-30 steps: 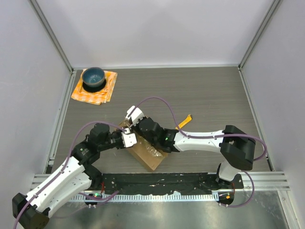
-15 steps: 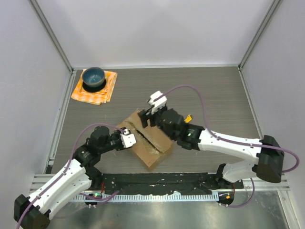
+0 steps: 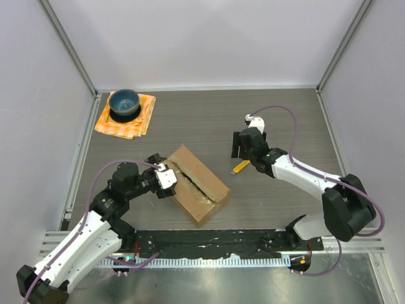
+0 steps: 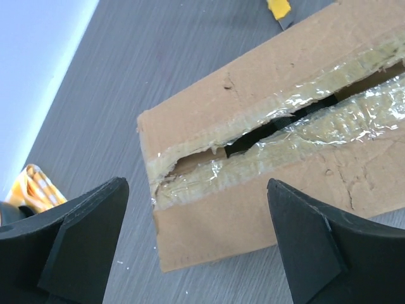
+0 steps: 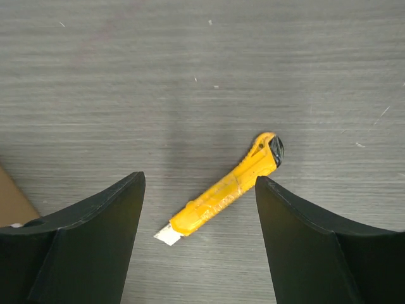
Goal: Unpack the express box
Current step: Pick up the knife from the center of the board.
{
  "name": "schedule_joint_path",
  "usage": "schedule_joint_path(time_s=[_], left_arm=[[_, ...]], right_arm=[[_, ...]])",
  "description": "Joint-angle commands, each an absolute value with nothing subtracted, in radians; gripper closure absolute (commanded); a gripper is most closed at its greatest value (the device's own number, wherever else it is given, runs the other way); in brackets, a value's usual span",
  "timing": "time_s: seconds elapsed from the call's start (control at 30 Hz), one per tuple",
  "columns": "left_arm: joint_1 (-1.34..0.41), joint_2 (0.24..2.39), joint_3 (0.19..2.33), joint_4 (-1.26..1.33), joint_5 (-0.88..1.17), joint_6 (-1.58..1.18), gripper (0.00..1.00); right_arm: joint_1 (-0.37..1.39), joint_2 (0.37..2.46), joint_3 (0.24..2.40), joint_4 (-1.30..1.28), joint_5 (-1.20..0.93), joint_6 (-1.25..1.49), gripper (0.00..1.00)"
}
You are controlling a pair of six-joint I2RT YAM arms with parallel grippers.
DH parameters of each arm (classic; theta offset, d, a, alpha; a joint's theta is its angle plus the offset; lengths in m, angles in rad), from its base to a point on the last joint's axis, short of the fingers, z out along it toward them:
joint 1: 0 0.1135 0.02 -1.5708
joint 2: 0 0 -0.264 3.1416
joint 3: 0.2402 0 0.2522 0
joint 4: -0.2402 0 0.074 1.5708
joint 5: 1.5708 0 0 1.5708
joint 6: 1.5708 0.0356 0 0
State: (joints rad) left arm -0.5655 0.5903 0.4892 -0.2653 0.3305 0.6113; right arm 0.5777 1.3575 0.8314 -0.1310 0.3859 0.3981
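Plainly, left hand (image 4: 193, 221) spread at express box (image 3: 199, 183) end; right hand (image 5: 199, 180) spread over yellow cutter (image 5: 221, 193).

My jaws: matt black plastic, smooth. Express box (image 4: 253, 209): matt brown cardboard, ragged at the seam. Tape (image 4: 342, 130) on the seam: clear, glossy, crinkled. Desk (image 5: 190, 63): matt grey wood-grain, faintly scratched. Knife (image 5: 218, 199), centre of right wrist view: scuffed yellow plastic, pale metal tip.
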Motion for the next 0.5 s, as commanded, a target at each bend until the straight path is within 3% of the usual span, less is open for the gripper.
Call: schedule_joint_path(time_s=[0.0, 0.23, 0.47], left_arm=[[-0.546, 0.577, 0.566, -0.268, 0.316, 0.574, 0.00], [-0.529, 0.574, 0.646, -0.339, 0.331, 0.587, 0.00], [-0.528, 0.606, 0.710, -0.414, 0.212, 0.540, 0.00]], right_arm=[[0.551, 1.449, 0.848, -0.130, 0.364, 0.448, 0.24], [0.534, 1.603, 0.949, -0.160, 0.411, 0.425, 0.31], [0.522, 1.681, 1.019, -0.227, 0.407, 0.452, 0.36]])
